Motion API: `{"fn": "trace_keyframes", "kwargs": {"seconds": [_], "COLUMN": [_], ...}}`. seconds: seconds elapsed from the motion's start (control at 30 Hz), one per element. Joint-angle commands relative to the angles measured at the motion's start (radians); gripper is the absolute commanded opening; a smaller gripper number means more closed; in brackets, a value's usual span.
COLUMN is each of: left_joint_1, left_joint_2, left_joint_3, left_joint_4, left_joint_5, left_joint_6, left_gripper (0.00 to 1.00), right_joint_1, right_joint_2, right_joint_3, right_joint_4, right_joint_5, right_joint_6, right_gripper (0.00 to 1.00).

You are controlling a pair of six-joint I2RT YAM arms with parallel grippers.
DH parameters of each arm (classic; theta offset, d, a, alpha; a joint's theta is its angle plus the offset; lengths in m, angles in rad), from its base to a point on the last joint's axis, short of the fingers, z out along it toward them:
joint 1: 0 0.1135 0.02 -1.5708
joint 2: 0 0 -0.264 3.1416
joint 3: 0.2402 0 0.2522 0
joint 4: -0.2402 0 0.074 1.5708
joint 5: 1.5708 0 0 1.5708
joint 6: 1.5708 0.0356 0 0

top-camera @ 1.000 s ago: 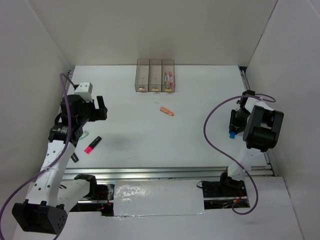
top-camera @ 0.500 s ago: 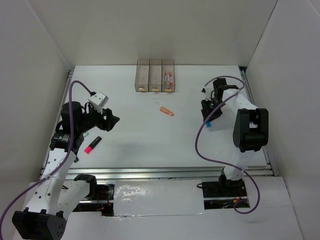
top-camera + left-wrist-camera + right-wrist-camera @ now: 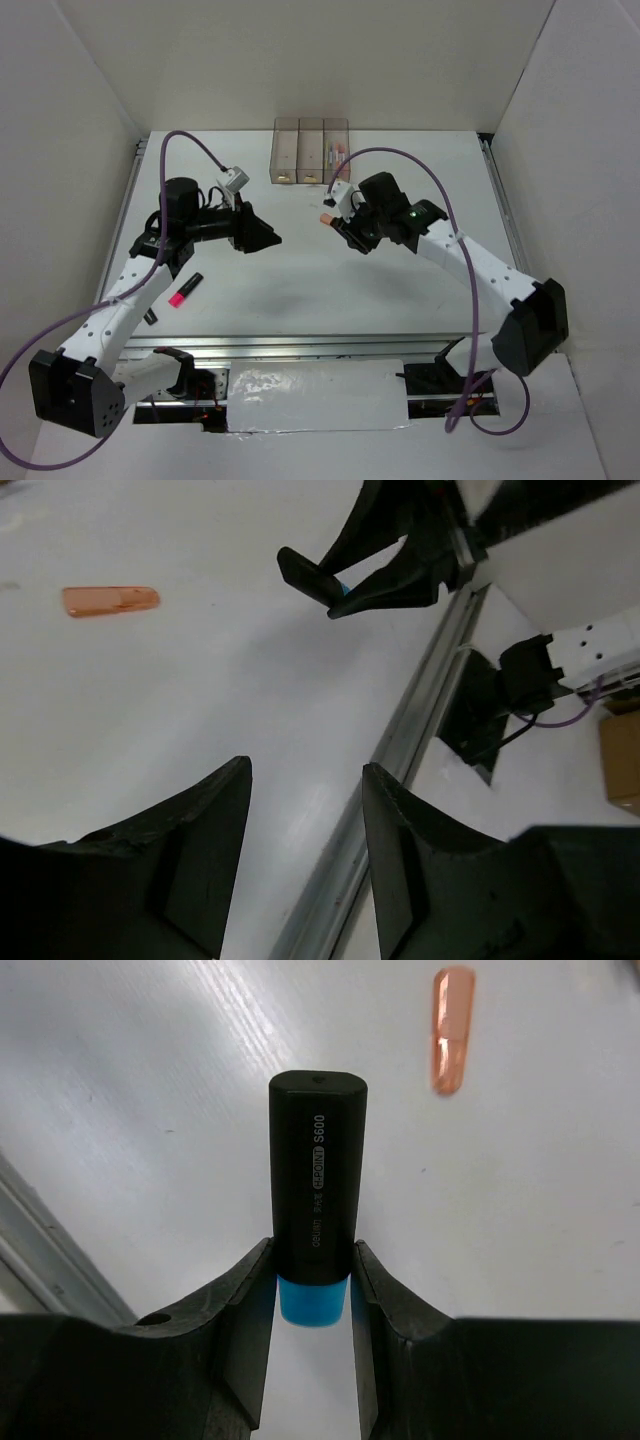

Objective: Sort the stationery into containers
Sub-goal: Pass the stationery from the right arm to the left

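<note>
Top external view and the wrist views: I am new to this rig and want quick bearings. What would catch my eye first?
The right gripper clamps a black marker with a blue end over the middle of the table, beside a loose orange pen. The left gripper faces it, open and empty. A pink highlighter lies at the near left, and three joined bins stand at the far edge.

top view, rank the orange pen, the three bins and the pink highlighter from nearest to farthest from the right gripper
Measured from the right gripper, which grips the blue-tipped marker:
1. orange pen, right beside the gripper, on its left.
2. bins, farther back, near the rear wall.
3. pink highlighter, well across the table on the left arm's side.
</note>
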Motion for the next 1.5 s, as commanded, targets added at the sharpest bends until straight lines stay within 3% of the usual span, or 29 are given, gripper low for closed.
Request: {"fn": "trace_keyframes", "kwargs": {"seconds": [0.0,0.13,0.3,0.6,0.9,1.33,1.47], "left_joint_1": [-0.059,-0.109,-0.137,-0.208,-0.304,-0.343,-0.341], "left_joint_2": [0.048,0.096,0.124,0.163,0.225,0.242,0.254], "left_joint_3": [0.072,0.047,0.027,0.133,0.253,0.259,0.267], "left_joint_4": [0.072,0.145,0.168,-0.029,-0.210,-0.224,-0.229], "left_joint_5": [-0.006,-0.007,0.000,-0.057,-0.158,-0.210,-0.208], "left_joint_6": [-0.229,-0.387,-0.473,-0.314,-0.127,-0.110,-0.106], "left_gripper": [0.60,0.61,0.64,0.67,0.66,0.63,0.55], "right_joint_1": [0.052,0.127,0.220,0.359,0.434,0.435,0.442], "right_joint_2": [-0.120,-0.234,-0.332,-0.498,-0.474,-0.397,-0.400], "right_joint_3": [-0.065,-0.184,-0.244,-0.441,-0.406,-0.324,-0.336], "right_joint_4": [0.187,0.319,0.393,0.453,0.393,0.353,0.353], "right_joint_5": [0.176,0.278,0.322,0.295,0.327,0.335,0.338], "right_joint_6": [-0.133,-0.295,-0.449,-0.710,-0.725,-0.664,-0.668], "right_gripper": [0.00,0.00,0.00,0.00,0.00,0.00,0.00]}}
